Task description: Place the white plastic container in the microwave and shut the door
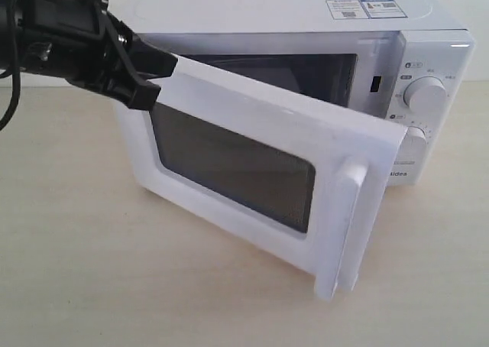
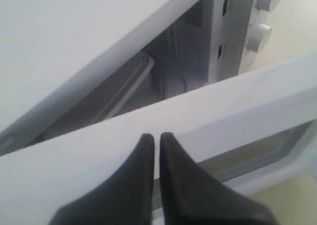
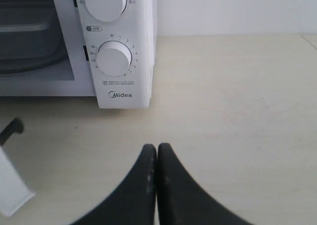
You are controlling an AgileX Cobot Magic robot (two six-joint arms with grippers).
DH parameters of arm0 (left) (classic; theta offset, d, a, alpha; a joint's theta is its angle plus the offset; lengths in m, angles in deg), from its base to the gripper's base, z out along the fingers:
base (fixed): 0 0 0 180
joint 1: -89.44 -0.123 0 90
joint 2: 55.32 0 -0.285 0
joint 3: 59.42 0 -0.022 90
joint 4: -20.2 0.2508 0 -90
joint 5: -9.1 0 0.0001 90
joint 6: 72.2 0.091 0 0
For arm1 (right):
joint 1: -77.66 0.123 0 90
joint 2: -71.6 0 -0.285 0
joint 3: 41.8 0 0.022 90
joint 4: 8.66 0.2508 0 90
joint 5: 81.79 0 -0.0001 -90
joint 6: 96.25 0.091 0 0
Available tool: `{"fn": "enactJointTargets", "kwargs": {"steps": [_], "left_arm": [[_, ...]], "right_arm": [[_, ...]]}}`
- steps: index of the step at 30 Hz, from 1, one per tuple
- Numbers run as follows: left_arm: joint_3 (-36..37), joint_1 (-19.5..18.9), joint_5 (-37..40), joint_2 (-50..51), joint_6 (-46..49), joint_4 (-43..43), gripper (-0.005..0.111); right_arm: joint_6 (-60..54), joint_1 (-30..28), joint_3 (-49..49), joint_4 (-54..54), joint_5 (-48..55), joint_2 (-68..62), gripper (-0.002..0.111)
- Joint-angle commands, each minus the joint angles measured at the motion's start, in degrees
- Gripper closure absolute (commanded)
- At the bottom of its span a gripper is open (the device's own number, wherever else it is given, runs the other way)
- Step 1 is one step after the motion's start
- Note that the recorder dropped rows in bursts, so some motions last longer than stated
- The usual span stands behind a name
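The white microwave [image 1: 306, 14] stands on the table with its door [image 1: 252, 110] swung about halfway. The door's dark window and white bar handle [image 1: 350, 225] face outward. My left gripper [image 1: 157, 72] is shut and rests against the door's upper edge near the hinge side; in the left wrist view the left gripper [image 2: 157, 136] lies on the white door frame [image 2: 237, 101]. The white plastic container [image 2: 116, 84] sits inside the cavity, and the same container [image 3: 29, 36] shows in the right wrist view. My right gripper [image 3: 157, 148] is shut and empty, over the table before the dial panel [image 3: 115, 46].
Two round dials [image 1: 425, 95] sit on the microwave's right panel, with stickers [image 1: 367, 9] on top. Light wooden tabletop [image 1: 76, 270] spreads in front and to the left. A corner of the open door [image 3: 10, 185] shows near the right gripper.
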Motion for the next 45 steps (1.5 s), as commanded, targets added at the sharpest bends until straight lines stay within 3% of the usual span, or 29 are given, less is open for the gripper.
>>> {"fn": "enactJointTargets", "kwargs": {"steps": [1, 7, 12, 20, 27, 34, 45], "left_arm": [[-2.1, 0.4, 0.5, 1.3, 0.2, -0.7, 0.102], [-2.2, 0.4, 6.4, 1.4, 0.4, -0.7, 0.102], [-2.2, 0.4, 6.9, -0.3, 0.6, -0.7, 0.102], [-2.2, 0.4, 7.5, -7.6, -2.3, -1.0, 0.102], [-2.2, 0.3, 16.4, -14.8, -3.7, -0.5, 0.102], [0.4, 0.3, 15.9, -26.1, -8.4, -0.4, 0.102], [8.4, 0.3, 16.5, -45.8, -12.3, -0.8, 0.102]], "right_arm": [[-0.1, -0.2, 0.0, 0.3, -0.2, 0.3, 0.108], [-0.1, -0.2, 0.0, 0.3, -0.2, 0.3, 0.108], [-0.1, -0.2, 0.0, 0.3, -0.2, 0.3, 0.108], [-0.1, -0.2, 0.0, 0.3, -0.2, 0.3, 0.108], [-1.0, -0.2, 0.0, -1.1, -0.3, 0.3, 0.108], [-6.2, -0.2, 0.0, -5.0, -0.9, 0.3, 0.108], [-10.9, -0.2, 0.0, -4.7, -31.2, 0.3, 0.108]]}}
